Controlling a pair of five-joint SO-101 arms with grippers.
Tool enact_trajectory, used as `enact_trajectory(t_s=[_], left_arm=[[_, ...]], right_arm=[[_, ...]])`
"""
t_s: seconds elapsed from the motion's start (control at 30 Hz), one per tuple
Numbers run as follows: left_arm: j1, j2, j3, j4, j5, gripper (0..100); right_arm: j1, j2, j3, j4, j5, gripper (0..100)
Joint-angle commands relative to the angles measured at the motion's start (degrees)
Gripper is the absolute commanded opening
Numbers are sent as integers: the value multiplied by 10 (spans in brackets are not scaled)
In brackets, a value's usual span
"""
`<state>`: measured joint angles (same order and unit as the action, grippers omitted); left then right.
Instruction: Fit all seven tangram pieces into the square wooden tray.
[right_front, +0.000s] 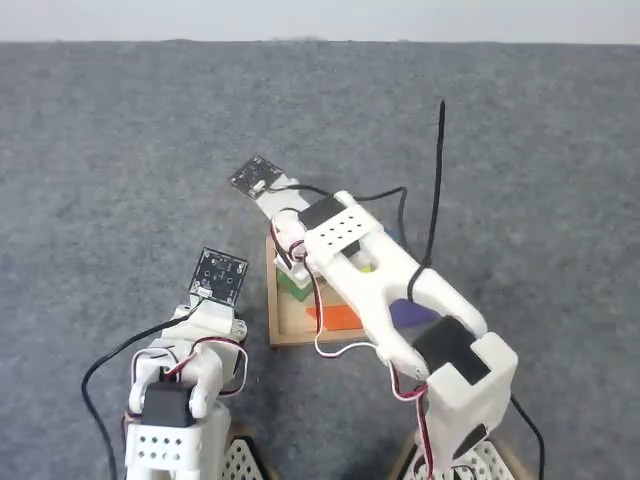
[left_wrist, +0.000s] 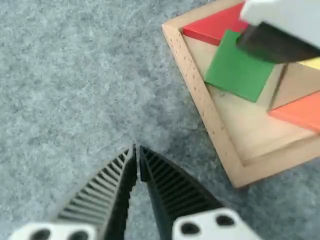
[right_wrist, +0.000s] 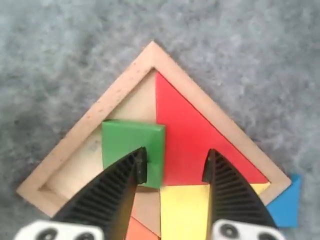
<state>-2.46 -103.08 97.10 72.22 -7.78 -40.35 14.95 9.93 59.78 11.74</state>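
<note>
The square wooden tray (right_wrist: 122, 82) holds a red triangle (right_wrist: 195, 140), a yellow piece (right_wrist: 184, 210), an orange piece (right_wrist: 139, 231) and a green square (right_wrist: 127, 142). The green square lies askew beside the red triangle. My right gripper (right_wrist: 175, 162) hangs open just above them, with one fingertip (right_wrist: 141, 162) over the green square's edge and the other over the red triangle. A blue piece (right_wrist: 286, 200) lies on the carpet outside the tray's corner. My left gripper (left_wrist: 136, 150) is shut and empty over the carpet, beside the tray (left_wrist: 200, 100) and its green square (left_wrist: 237, 70).
Grey carpet covers the whole table. The white right arm (right_front: 370, 270) stretches over the tray (right_front: 272, 300) and hides most of it. A blue-purple piece (right_front: 412, 313) shows beside that arm. Its dark cable (right_front: 437, 180) rises on the right. The left arm (right_front: 190, 370) sits low at the front.
</note>
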Motion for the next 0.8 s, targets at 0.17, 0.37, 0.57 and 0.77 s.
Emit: enact_trajectory(t_s=[0.17, 0.37, 0.57, 0.77], left_arm=[[-3, -14, -7, 4, 4, 13], [-3, -14, -7, 4, 4, 13], [-3, -14, -7, 4, 4, 13], [-3, -14, -7, 4, 4, 13]], right_arm=[[-30, 10, -6, -7, 9, 180], [-69, -5, 0, 2, 5, 180], [-67, -30, -1, -8, 4, 180], [-67, -29, 10, -59, 4, 180]])
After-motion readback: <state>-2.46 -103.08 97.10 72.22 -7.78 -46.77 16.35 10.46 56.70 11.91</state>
